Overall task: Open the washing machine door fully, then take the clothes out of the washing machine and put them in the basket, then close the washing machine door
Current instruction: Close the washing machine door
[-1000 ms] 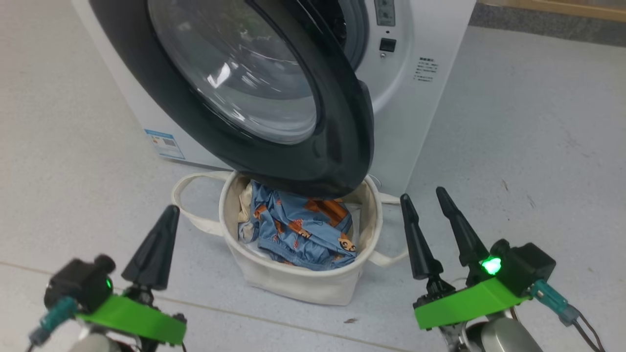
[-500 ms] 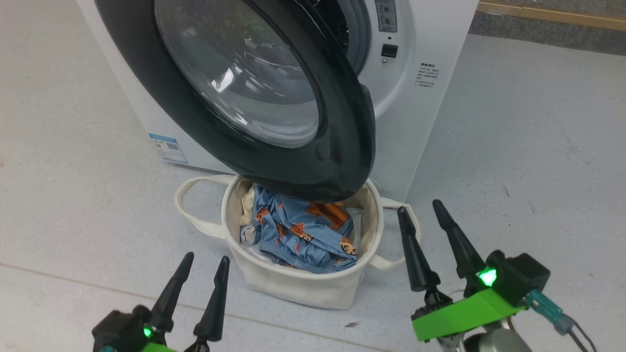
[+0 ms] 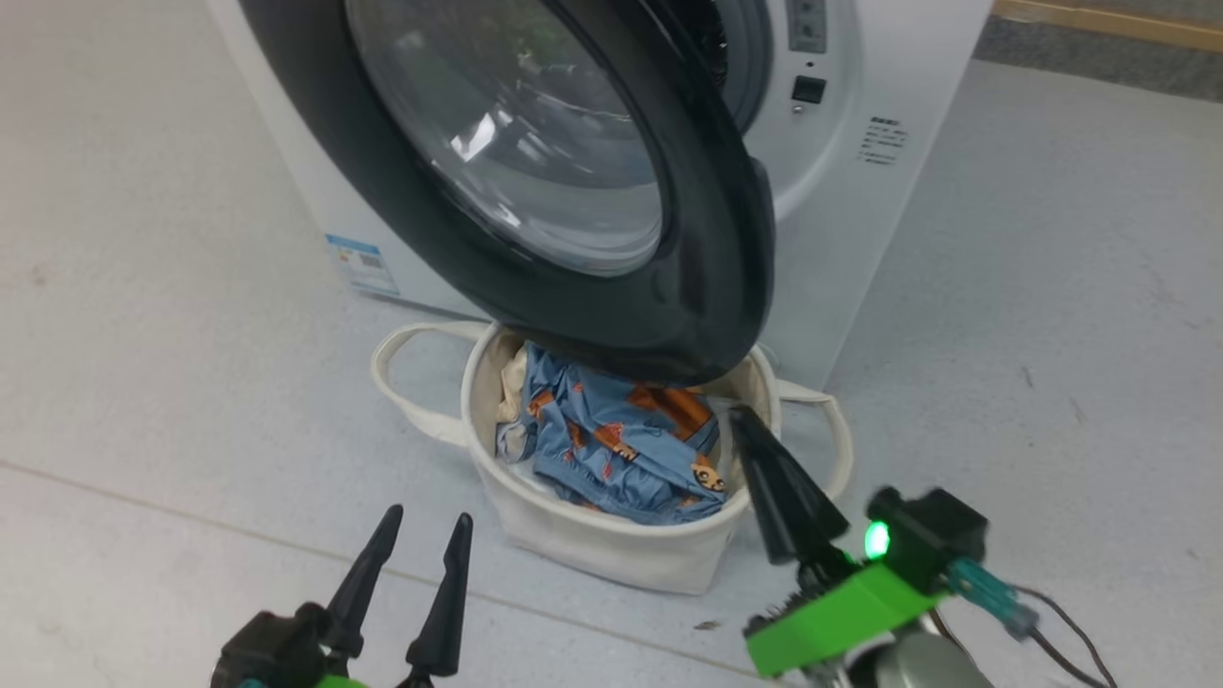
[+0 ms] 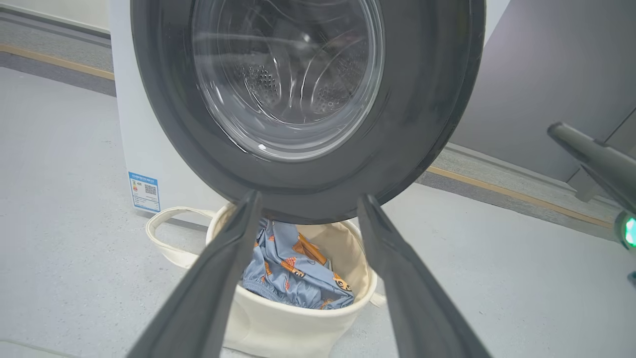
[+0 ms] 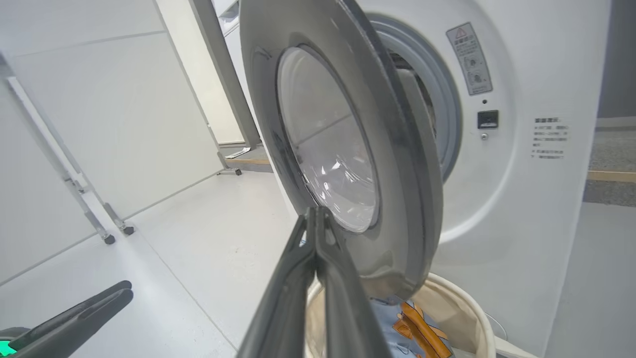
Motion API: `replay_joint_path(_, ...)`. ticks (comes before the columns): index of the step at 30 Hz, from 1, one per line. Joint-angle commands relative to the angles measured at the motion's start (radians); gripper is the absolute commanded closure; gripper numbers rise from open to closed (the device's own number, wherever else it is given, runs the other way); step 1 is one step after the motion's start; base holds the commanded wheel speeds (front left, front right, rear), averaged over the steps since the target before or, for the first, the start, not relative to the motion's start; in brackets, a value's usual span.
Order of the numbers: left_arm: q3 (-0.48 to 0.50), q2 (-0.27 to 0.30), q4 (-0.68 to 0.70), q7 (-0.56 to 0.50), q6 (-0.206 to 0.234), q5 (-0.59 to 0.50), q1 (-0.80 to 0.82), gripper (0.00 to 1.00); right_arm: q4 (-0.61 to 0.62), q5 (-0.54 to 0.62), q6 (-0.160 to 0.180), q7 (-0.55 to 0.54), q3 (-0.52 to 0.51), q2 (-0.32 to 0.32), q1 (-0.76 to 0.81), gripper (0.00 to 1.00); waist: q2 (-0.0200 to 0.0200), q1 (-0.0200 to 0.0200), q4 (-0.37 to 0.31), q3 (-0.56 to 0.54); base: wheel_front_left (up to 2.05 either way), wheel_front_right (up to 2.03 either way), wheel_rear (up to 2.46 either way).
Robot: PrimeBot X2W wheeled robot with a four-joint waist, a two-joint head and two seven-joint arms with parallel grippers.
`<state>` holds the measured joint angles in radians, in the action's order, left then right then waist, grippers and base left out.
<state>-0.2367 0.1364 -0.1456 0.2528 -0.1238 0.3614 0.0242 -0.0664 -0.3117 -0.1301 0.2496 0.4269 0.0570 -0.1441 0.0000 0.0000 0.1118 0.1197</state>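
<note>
At 7 o'clock in the head view, nearest to the robot, the left gripper [image 3: 428,518] is hovering low over the floor [image 3: 191,382]. Its fingers are apart and nothing is between them. At 5 o'clock the right gripper [image 3: 745,422] is pointing up with its two fingers pressed together and empty. Its tip is sitting just beside the rim of the basket [image 3: 592,559] on the 3 o'clock side, near the handle [image 3: 843,420].

The basket is standing on the floor in the middle, and the clothes [image 3: 621,449] are lying inside it. A blue piece with orange-brown figures is on top, and a cream piece is at its 9 o'clock edge.

Behind it, toward 12 o'clock, the door [image 3: 712,287] is hanging partly open. Its lower rim is reaching over the far side of the basket, and whether the two are touching cannot be told. Farthest away, the machine [image 3: 841,239] is showing its opening at 1 o'clock.

The unloading is looking finished, so closing the door is probably coming next, and several things could go wrong:
- The pointed, closed fingers could slide off the glossy rim during a push, so the door would be swinging only part way.
- The right tip could hook the handle and drag or tip the basket.
- If the rim is sitting on the basket, the door could be pulling the soft wall along or stopping before it latches.
</note>
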Motion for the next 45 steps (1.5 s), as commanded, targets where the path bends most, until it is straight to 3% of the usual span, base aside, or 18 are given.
replay_joint_path(1,0.038,-0.004,0.021,0.009,-0.005,-0.010,0.037,0.00,0.023,0.010,-0.001,0.012,0.035,-0.007,-0.060,1.00,0.0000,0.0000,0.014,0.011,0.00,0.00,0.00)
replay_joint_path(12,-0.017,-0.029,-0.019,0.009,-0.007,-0.011,0.081,0.00,-0.107,-0.012,-0.001,0.012,0.077,-0.007,-0.273,1.00,0.0000,0.0000,0.094,0.060,0.00,0.00,0.00)
replay_joint_path(32,-0.105,-0.069,-0.053,0.009,-0.007,0.013,0.140,0.00,-0.241,0.072,-0.001,0.012,-0.206,-0.007,-0.455,1.00,0.0000,0.0000,0.204,0.181,0.00,0.00,0.00)
replay_joint_path(45,-0.144,-0.085,-0.048,0.009,-0.007,0.029,0.196,0.00,-0.245,0.107,-0.001,0.012,-0.386,0.051,-0.611,1.00,0.0000,0.0000,0.271,0.283,0.00,0.00,0.00)
